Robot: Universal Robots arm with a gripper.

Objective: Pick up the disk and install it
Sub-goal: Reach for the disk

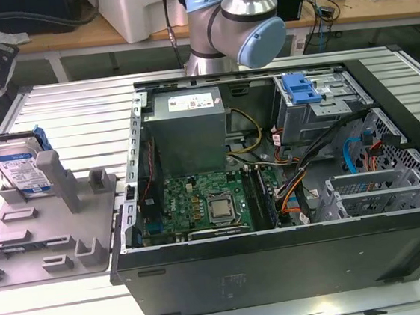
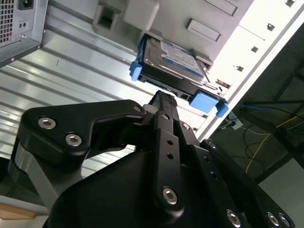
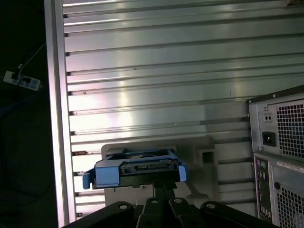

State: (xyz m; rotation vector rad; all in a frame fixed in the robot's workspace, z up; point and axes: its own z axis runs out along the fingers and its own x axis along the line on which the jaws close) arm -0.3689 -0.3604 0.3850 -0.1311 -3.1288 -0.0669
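The disk (image 1: pixel 20 170), silver with a white-and-blue label and a blue carrier frame, stands on edge in a grey holder (image 1: pixel 52 227) at the exterior view's left, beside the open computer case (image 1: pixel 272 173). Both wrist views look at the disk (image 2: pixel 173 59) (image 3: pixel 137 168) from a distance, its connector edge toward the cameras. My black gripper (image 2: pixel 164 97) (image 3: pixel 164 185) points at the disk with a gap between them; its fingers are shut together with nothing held. The arm's blue-capped joint (image 1: pixel 254 40) hangs behind the case.
The case lies open with a motherboard (image 1: pixel 207 199), a power supply (image 1: pixel 188 130), cables and a grey drive cage (image 1: pixel 317 108) topped by a blue latch (image 1: pixel 300 88). Ribbed aluminium table (image 1: pixel 63 120) surrounds it. Desks with gear stand behind.
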